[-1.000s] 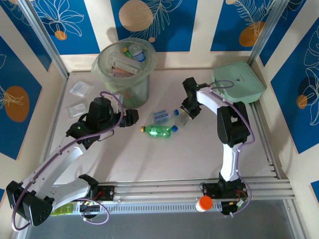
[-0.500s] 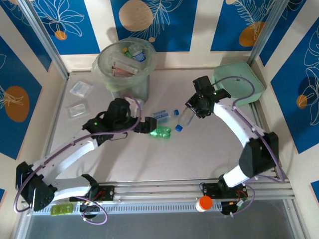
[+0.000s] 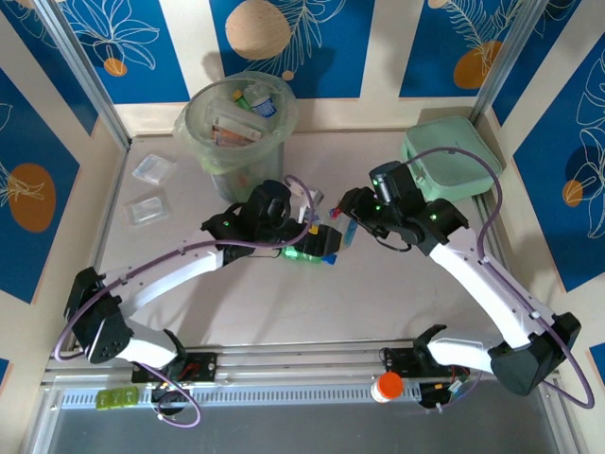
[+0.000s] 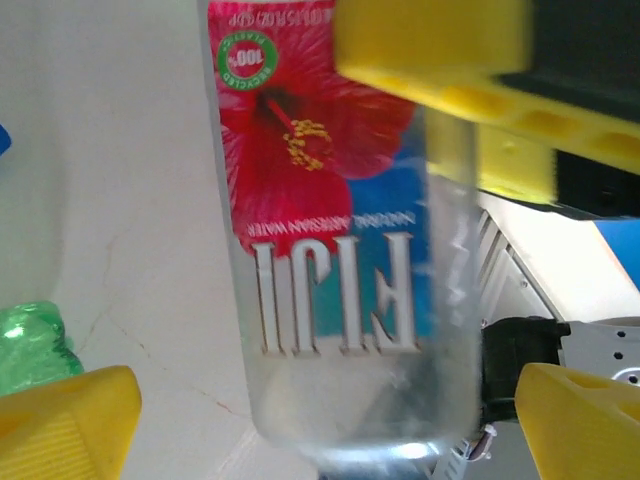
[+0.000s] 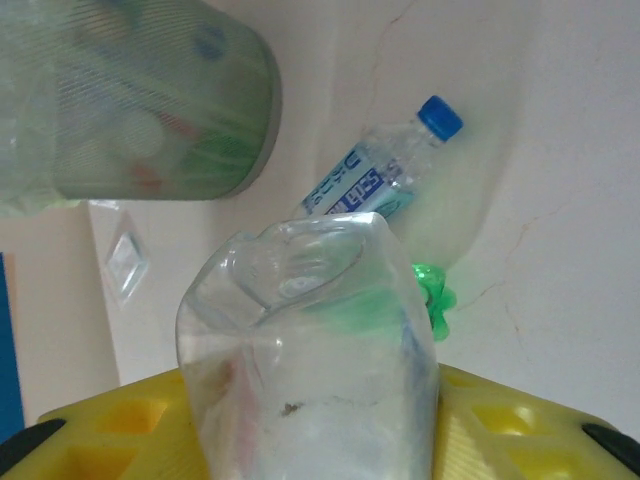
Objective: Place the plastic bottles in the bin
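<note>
My right gripper [image 3: 352, 216] [image 5: 310, 400] is shut on a clear Fiji bottle [image 3: 350, 225] [image 5: 305, 340] with a red flower label, holding it above the table's middle. My left gripper [image 3: 333, 241] [image 4: 320, 420] is open and close beside it, and the held Fiji bottle [image 4: 340, 250] hangs between its yellow fingertips [image 4: 65, 425] without visible contact. A green bottle [image 3: 301, 253] [image 5: 432, 295] [image 4: 25, 345] lies under the left gripper. A clear blue-capped bottle [image 5: 375, 180] lies beyond it. The pale-green bin [image 3: 194, 118] [image 5: 130, 100] stands at the back left with bottles inside.
A mint-green flat case [image 3: 452, 156] sits at the back right behind the right arm. Two clear packets [image 3: 153, 168] [image 3: 144, 208] lie left of the bin. Metal rails run along the front edge, with an orange-capped item [image 3: 388, 386] by the right base.
My right gripper took hold of the Fiji bottle and carried it slightly left. My left arm stretched right from beside the bin to the green bottle.
</note>
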